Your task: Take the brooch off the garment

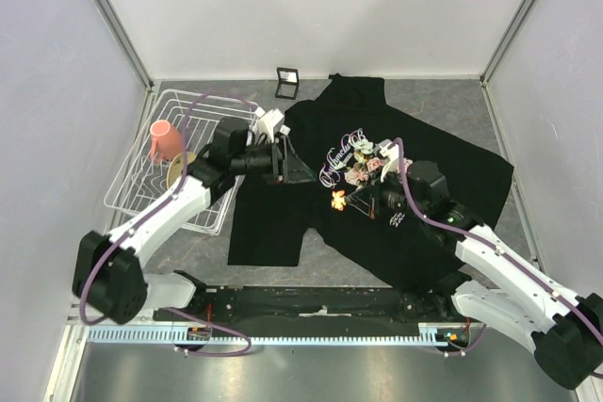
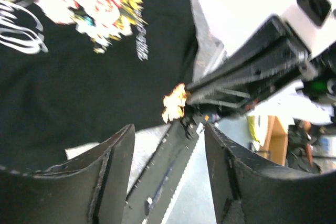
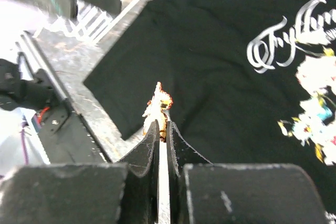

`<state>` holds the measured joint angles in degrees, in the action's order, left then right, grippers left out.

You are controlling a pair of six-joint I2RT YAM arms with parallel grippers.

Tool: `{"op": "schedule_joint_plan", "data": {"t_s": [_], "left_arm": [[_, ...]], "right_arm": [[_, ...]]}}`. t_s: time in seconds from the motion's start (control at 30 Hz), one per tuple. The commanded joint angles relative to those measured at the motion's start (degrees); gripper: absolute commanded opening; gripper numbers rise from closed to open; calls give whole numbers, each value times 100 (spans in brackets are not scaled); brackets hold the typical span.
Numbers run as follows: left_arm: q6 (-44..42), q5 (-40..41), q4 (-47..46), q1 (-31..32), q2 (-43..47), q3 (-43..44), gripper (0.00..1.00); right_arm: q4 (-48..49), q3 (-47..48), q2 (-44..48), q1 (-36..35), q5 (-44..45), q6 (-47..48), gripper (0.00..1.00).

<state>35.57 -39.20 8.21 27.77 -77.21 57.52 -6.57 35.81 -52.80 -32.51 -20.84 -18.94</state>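
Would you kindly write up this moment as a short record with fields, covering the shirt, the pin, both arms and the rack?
garment: black printed T-shirt, lying spread out
right gripper: shut on the brooch
brooch: red-orange leaf pin at the right gripper's tips, over the garment
left gripper: open, holding nothing, over the garment
wire rack: left of the garment, pink cup inside

A white wire rack (image 1: 127, 185) sits on the left side of the grey table (image 1: 443, 105). A pink cup (image 1: 166, 141) sits inside it. Just beside the cup lies a yellowish round dish (image 1: 176, 170), partly hidden. Near the back wall (image 1: 311, 7) a small black square frame (image 1: 286, 83) stands on the table, apart from the rack.
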Motion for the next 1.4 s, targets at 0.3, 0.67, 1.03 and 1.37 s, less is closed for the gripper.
{"op": "schedule_joint_plan", "data": {"t_s": [0.3, 0.67, 1.03, 1.37], "left_arm": [[1918, -1371, -3474, 220, 2061, -2701, 62], [2595, -1310, -4678, 369, 1569, -2991, 61], [2876, -1283, -5198, 660, 1217, -2974, 45], [2841, -1195, -5084, 704, 1024, -2869, 16]], "right_arm": [[2773, -663, 331, -18, -1766, -1621, 0], [3082, -769, 481, -97, -1827, -1885, 0], [3003, -760, 410, -273, -1634, -1771, 0], [2828, -637, 516, -440, -1590, -1666, 0]]}}
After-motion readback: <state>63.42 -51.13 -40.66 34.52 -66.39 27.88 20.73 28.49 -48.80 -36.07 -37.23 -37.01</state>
